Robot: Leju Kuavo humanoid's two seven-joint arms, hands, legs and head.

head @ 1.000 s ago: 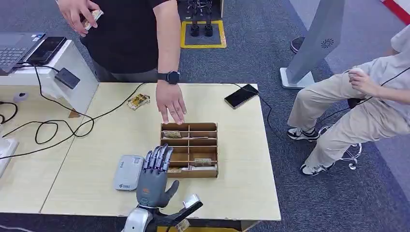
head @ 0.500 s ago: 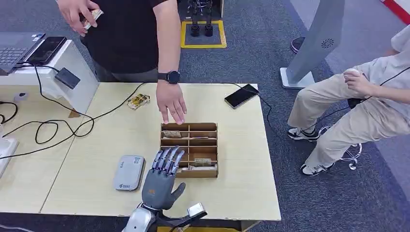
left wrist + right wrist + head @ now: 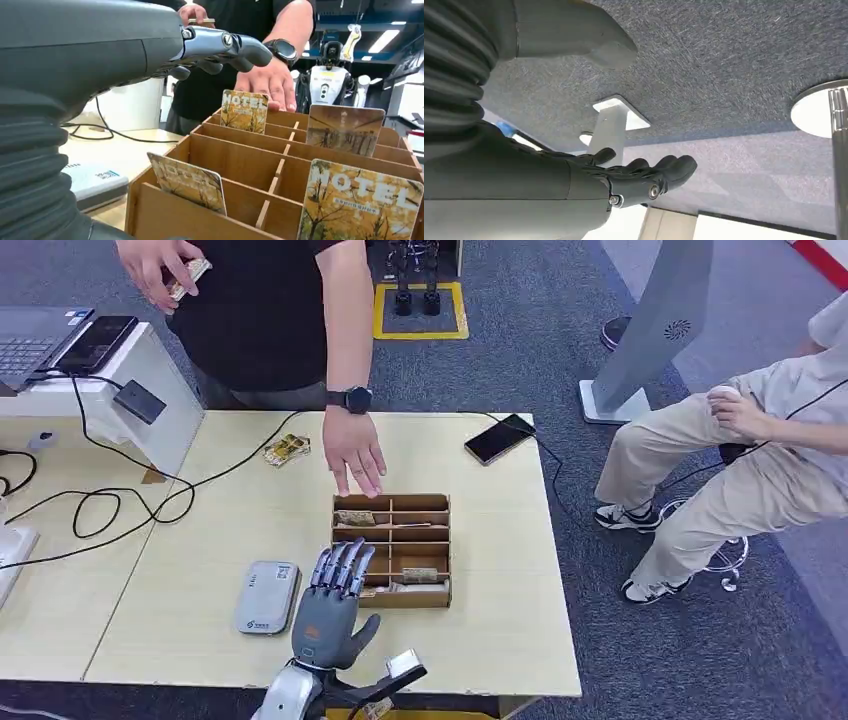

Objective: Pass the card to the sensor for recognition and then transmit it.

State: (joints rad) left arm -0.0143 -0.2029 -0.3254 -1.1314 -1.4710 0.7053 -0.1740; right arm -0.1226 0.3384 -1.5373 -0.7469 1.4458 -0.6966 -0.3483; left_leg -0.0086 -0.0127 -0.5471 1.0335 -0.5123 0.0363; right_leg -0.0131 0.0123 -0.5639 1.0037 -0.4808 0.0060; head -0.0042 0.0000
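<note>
On the pale wooden table sits a wooden divider box with hotel cards standing in its compartments, a grey sensor lying just to its left; the left hand hovers between sensor and box with fingers spread, holding nothing. A person's hand rests at the box's far edge; the right hand hangs over grey carpet, fingers extended and empty.

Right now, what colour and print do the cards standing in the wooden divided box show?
Yellow-orange cards with tree artwork and white HOTEL lettering, clearest in the left wrist view.
</note>
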